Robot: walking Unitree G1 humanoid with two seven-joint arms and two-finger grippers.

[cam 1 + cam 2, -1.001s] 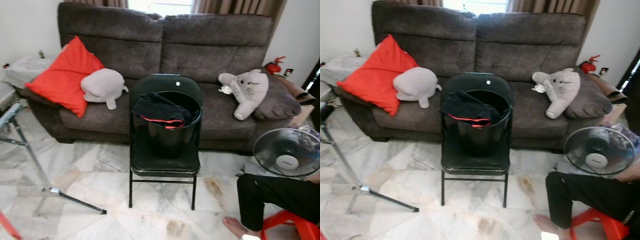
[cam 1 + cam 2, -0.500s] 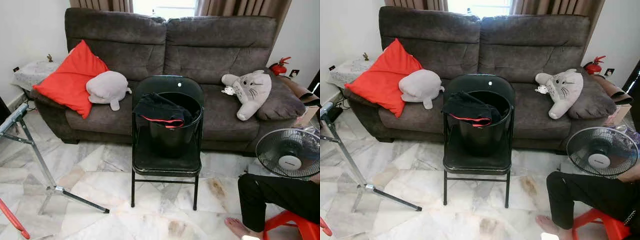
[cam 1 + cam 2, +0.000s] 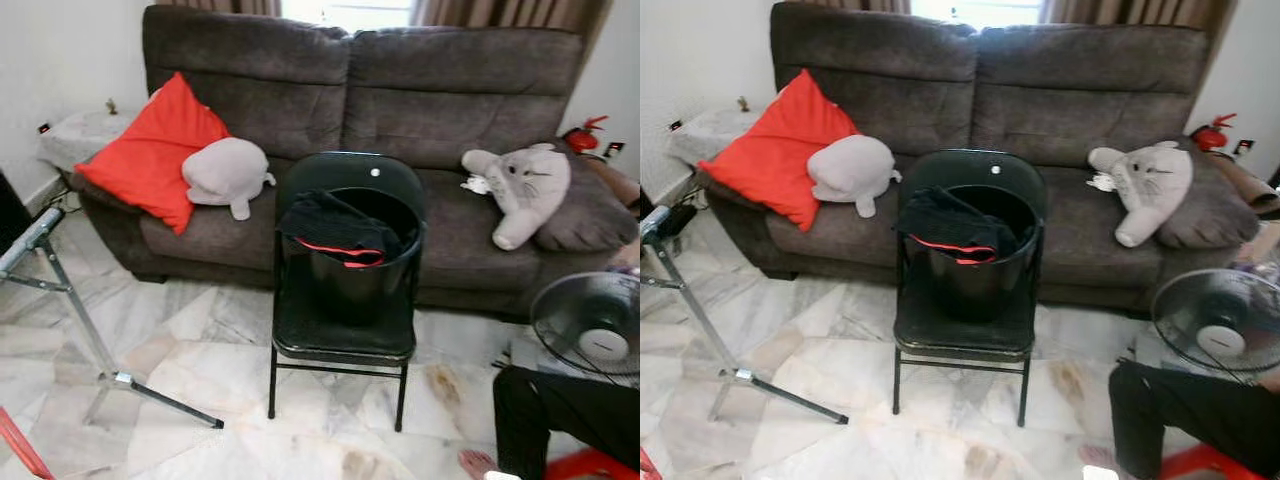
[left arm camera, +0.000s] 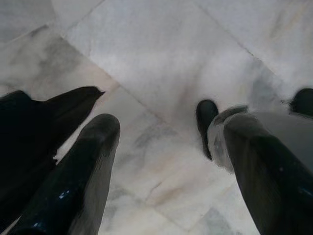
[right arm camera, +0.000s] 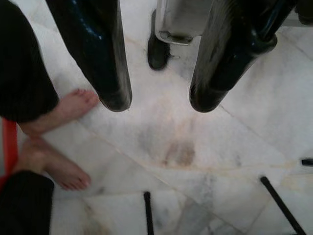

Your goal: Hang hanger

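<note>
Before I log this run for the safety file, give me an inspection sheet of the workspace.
Surface: marble floor, some brown stains.
Job's things: black bucket on folding chair, dark clothes over its rim; metal stand at left; hanger not made out.
Clutter: red cushion, two plush toys on sofa; fan.
End effectors: left end effector and right end effector open, empty, pointing at the floor.
Cables: thin dark cable on the floor by the sofa's left end, another by the fan.
Surroundings: seated person, bare feet near the right end effector.
</note>
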